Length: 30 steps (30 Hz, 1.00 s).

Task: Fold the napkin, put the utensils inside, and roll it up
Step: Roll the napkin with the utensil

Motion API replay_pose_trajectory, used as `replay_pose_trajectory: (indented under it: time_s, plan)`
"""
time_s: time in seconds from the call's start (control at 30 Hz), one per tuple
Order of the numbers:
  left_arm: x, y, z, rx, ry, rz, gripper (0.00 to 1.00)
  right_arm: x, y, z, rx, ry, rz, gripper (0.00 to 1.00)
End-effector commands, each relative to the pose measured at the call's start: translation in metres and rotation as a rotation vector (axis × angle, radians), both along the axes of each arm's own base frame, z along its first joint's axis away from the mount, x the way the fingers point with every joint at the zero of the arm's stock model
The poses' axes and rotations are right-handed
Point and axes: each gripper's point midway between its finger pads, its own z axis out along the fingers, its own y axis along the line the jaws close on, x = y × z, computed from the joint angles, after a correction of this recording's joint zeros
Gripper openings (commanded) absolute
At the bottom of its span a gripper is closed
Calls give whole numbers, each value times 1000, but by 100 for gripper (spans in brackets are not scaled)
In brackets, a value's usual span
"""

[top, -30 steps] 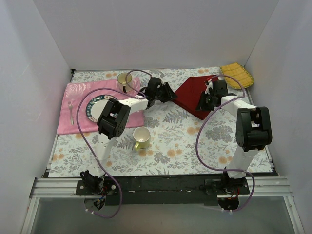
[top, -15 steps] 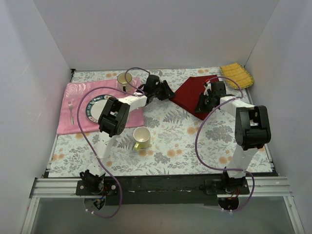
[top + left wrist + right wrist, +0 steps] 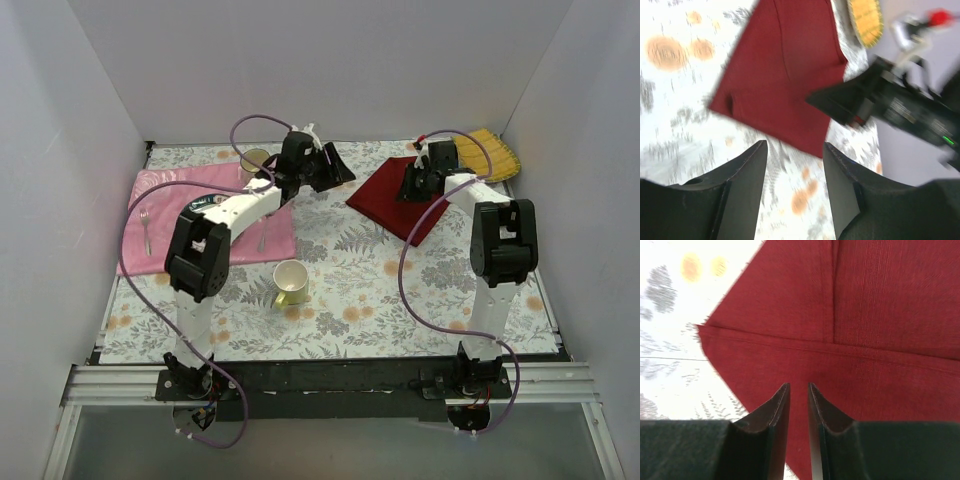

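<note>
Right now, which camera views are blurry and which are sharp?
Left wrist view: motion-blurred, the napkin and the tablecloth print smeared. Right wrist view: sharp, the napkin weave and seams clear, the tablecloth overexposed at left. Top external view: crisp, evenly lit.

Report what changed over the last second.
Both arms swung toward the far wall. The left end effector left the edge of the dark red cloth napkin, jaws now apart and empty; the right end effector slid farther back over the napkin. The napkin lies flat; the pale cup and pink patterned cloth stayed put.
</note>
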Motion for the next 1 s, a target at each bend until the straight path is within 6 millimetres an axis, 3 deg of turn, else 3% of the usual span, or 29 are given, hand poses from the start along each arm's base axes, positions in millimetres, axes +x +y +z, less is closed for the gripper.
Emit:
replay_pose_trajectory:
  time_s: [0.0,0.03,0.1,0.13,0.2,0.23,0.37,0.57,0.6,0.67,0.7,0.97]
  plan:
    - [-51,19,68,-90,-35,-18,48,8,9,-9,-1,10,41,28]
    - [-63,26,50,-72,2,-13,48,7,9,-12,-4,13,45,28]
    - [-77,35,68,-83,-30,-10,48,7,12,-18,-5,20,55,28]
    - [-87,41,56,-66,-5,-5,48,5,13,-23,-3,28,60,28]
    - [-100,48,67,-79,-27,-9,48,4,15,-27,-7,37,63,28]
    - [-106,51,60,-76,-6,-5,48,1,18,-32,-9,49,71,28]
    - [-126,56,64,-98,9,-13,48,-19,24,-48,-26,87,83,28]
    - [-136,64,69,-94,-6,-6,49,-49,34,-60,-32,115,109,28]
    - [-138,65,68,-88,-8,-7,49,-61,34,-67,-37,141,110,28]
    - [-141,66,72,-92,-14,-6,49,-71,37,-65,-18,148,108,28]
    - [-141,67,70,-92,-10,-4,49,-87,37,-73,-11,177,115,28]
    - [-149,70,66,-102,14,4,49,-146,58,-66,45,217,90,29]
